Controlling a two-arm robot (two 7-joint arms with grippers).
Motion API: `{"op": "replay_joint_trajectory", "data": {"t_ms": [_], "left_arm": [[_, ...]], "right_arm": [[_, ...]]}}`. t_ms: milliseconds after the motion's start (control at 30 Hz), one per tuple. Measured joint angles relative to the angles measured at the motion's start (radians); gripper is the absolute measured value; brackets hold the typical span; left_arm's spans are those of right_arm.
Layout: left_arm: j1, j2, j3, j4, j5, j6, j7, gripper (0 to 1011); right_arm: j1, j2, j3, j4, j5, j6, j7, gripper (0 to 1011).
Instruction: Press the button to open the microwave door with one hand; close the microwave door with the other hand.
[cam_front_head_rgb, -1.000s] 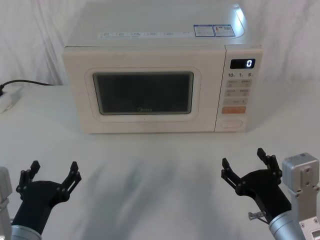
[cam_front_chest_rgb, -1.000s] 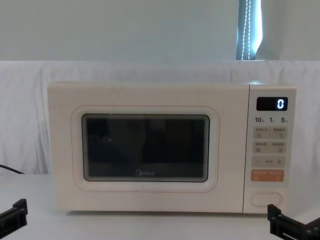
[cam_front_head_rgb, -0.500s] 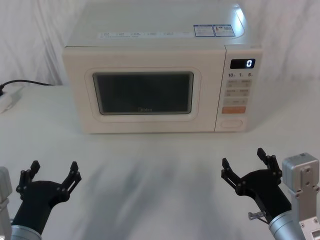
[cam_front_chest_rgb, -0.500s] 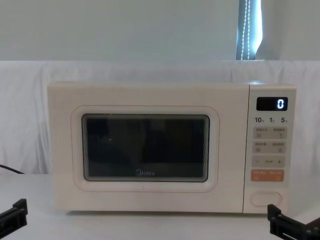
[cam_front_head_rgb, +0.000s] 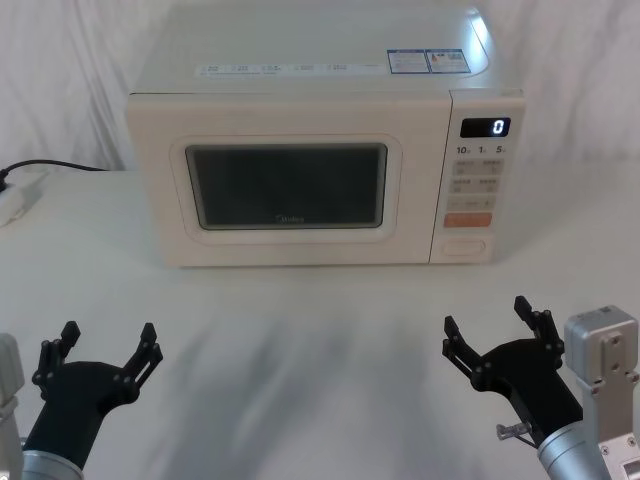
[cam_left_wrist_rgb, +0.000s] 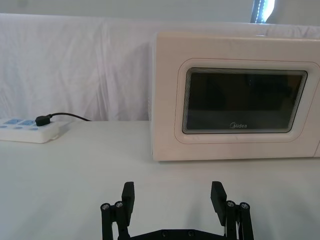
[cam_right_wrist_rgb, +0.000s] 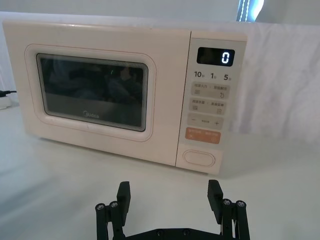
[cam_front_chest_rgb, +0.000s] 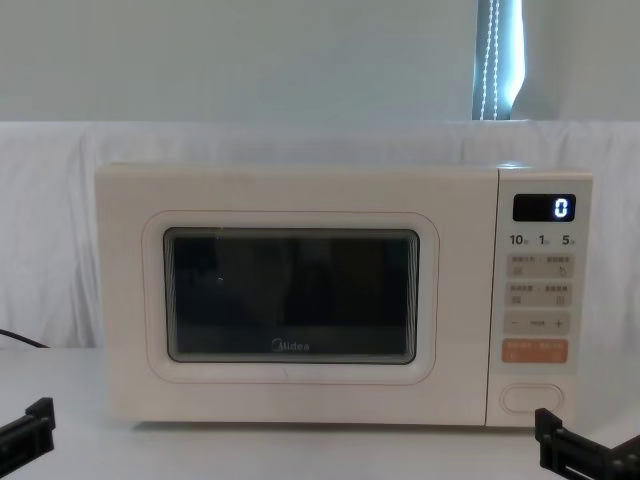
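Microwave door (cam_front_head_rgb: 285, 190) is being kept flush shut at the back of the table (cam_front_head_rgb: 300, 340). Both grippers, left gripper (cam_front_head_rgb: 103, 352) and right gripper (cam_front_head_rgb: 487, 325), are being held low and well short of it, fingers spread wide. Oval release button (cam_front_head_rgb: 463, 246) risks being missed, since neighbouring panel keys are being crowded just above it.

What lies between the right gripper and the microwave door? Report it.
Bare white table in the head view: right gripper sits short of the shut microwave door.
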Motion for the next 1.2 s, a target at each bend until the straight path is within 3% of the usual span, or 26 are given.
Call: {"op": "replay_joint_trajectory", "data": {"t_ms": [500,867,1200], "left_arm": [[0.0,0.0,0.0,0.0,0.0,0.0,0.0,1001],[0.0,0.0,0.0,0.0,0.0,0.0,0.0,1001],[0.0,0.0,0.0,0.0,0.0,0.0,0.0,1001]], "right_arm": [[0.0,0.0,0.0,0.0,0.0,0.0,0.0,997],[0.0,0.0,0.0,0.0,0.0,0.0,0.0,745],[0.0,0.0,0.0,0.0,0.0,0.0,0.0,422]]}}
